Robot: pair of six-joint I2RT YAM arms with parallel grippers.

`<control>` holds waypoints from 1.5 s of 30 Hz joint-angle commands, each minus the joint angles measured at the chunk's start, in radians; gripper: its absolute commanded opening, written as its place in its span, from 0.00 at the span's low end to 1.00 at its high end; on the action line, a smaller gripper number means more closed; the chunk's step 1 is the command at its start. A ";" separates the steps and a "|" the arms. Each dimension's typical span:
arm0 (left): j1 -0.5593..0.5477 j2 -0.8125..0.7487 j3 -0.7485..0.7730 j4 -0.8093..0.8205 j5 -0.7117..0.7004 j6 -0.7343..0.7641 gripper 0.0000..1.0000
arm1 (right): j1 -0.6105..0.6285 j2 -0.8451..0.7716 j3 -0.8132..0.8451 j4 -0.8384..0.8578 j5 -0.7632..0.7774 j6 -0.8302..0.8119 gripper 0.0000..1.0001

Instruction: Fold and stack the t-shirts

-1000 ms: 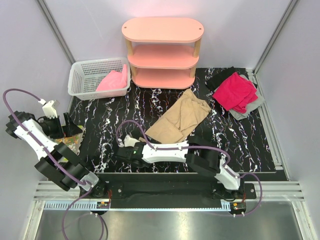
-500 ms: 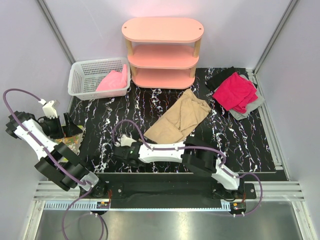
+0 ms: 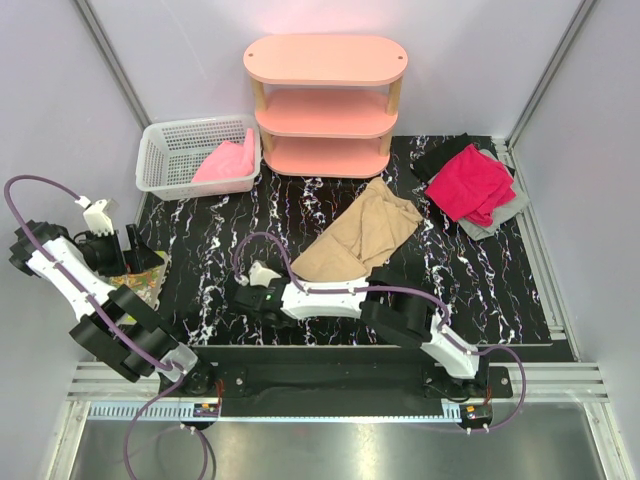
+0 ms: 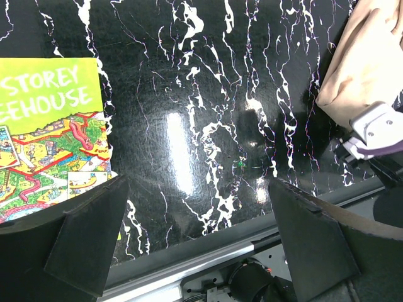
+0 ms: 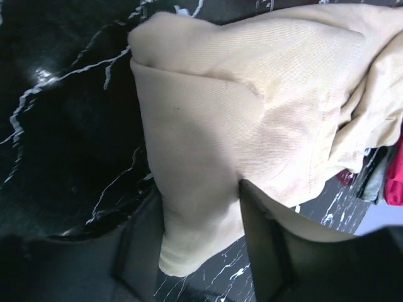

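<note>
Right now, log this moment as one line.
phase: grasp | right gripper: jaws astride tan t-shirt edge, grip unconfirmed | left gripper: open, empty, above table | magenta-red t-shirt: far-right corner

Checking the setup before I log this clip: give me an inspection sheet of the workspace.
surface: black marbled table, glossy.
job's things: tan shirt crumpled mid-table; red shirt atop grey shirt and black shirt, far right; pink shirt in basket.
clutter: book at left edge; shelf at back.
jaws: left jaws open over book; right jaws astride tan shirt's near edge, grip unclear.
cables: purple cables loop off both arms.
surroundings: pale walls; metal rails around the table.
</note>
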 commanded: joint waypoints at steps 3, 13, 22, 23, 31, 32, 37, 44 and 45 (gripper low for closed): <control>-0.001 -0.012 0.049 -0.013 0.031 0.021 0.99 | -0.023 0.080 -0.023 0.023 -0.025 0.038 0.42; -0.001 -0.012 0.060 -0.019 0.036 0.024 0.99 | 0.000 -0.041 0.116 -0.064 -0.212 0.073 0.00; -0.001 -0.005 0.056 -0.020 0.045 0.027 0.99 | 0.063 -0.182 0.293 -0.161 -0.390 0.149 0.00; -0.001 -0.004 0.057 -0.020 0.046 0.028 0.99 | 0.065 -0.193 0.293 -0.161 -0.410 0.158 0.00; -0.001 0.004 0.066 -0.022 0.056 0.021 0.99 | 0.062 -0.306 0.220 -0.115 -0.520 0.193 0.00; -0.001 0.004 0.066 -0.022 0.056 0.021 0.99 | 0.052 -0.334 0.209 -0.103 -0.523 0.196 0.00; -0.001 0.008 0.077 -0.027 0.054 0.024 0.99 | -0.073 -0.452 0.043 -0.021 -0.623 0.216 0.00; -0.001 0.010 0.077 -0.031 0.057 0.025 0.99 | -0.283 -0.576 -0.127 0.089 -0.714 0.181 0.00; 0.001 0.008 0.077 -0.033 0.062 0.025 0.99 | -0.319 -0.580 -0.138 0.097 -0.727 0.175 0.00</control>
